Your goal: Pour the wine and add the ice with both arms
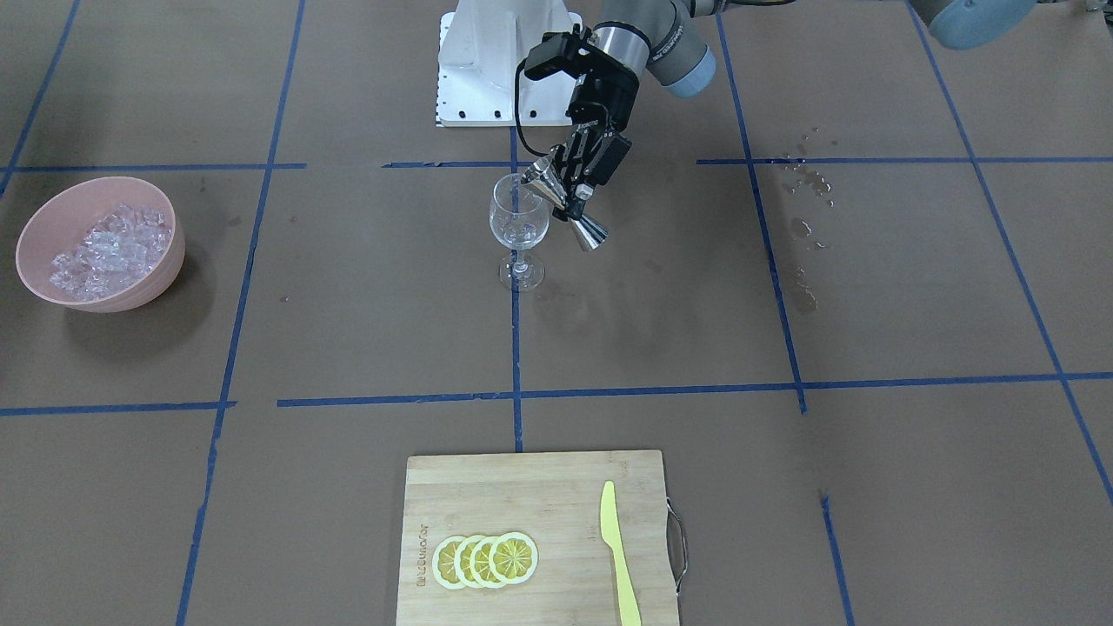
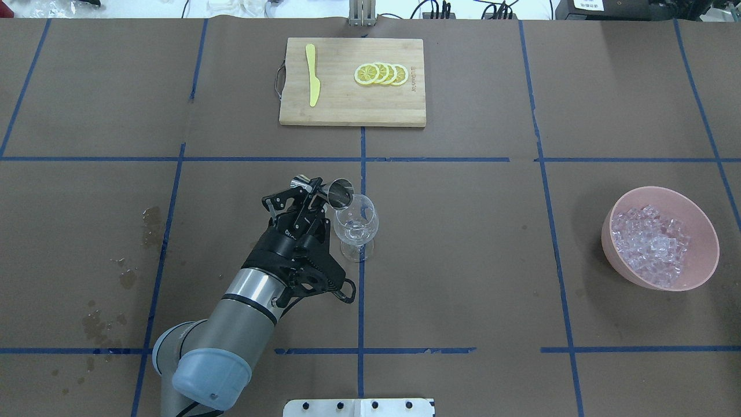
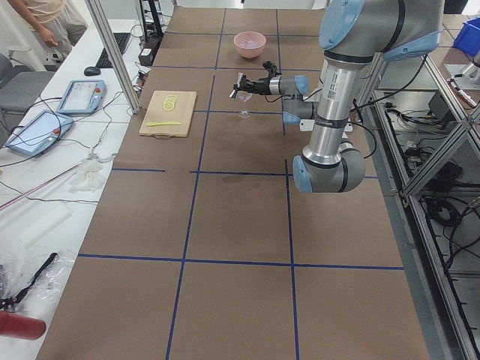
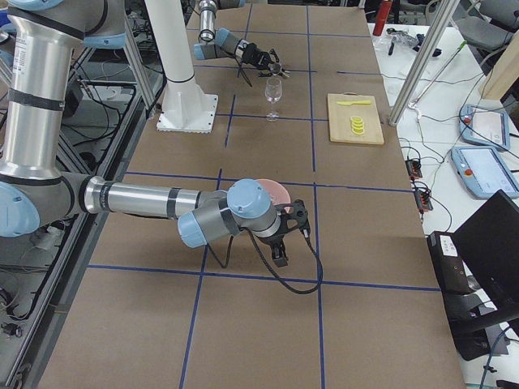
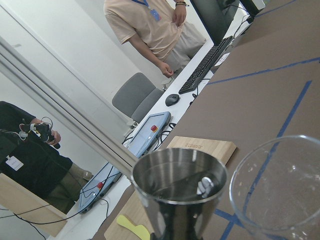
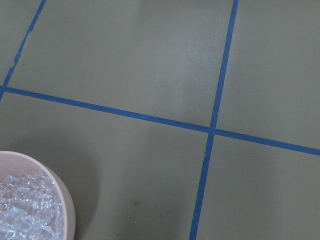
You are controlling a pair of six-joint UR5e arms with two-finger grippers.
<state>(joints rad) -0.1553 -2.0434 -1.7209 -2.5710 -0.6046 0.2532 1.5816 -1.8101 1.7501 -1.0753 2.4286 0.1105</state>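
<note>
Left of centre in the overhead view, the left tool (image 2: 311, 194) clamps a steel jigger (image 2: 339, 193), tipped with its mouth at the rim of the wine glass (image 2: 357, 227); any wine is too faint to see. Far right, the ice (image 2: 651, 238) lies heaped in a pink bowl (image 2: 612, 217). The right tool (image 4: 280, 253) hangs by that bowl; it is empty, but whether it is open or closed cannot be told.
</note>
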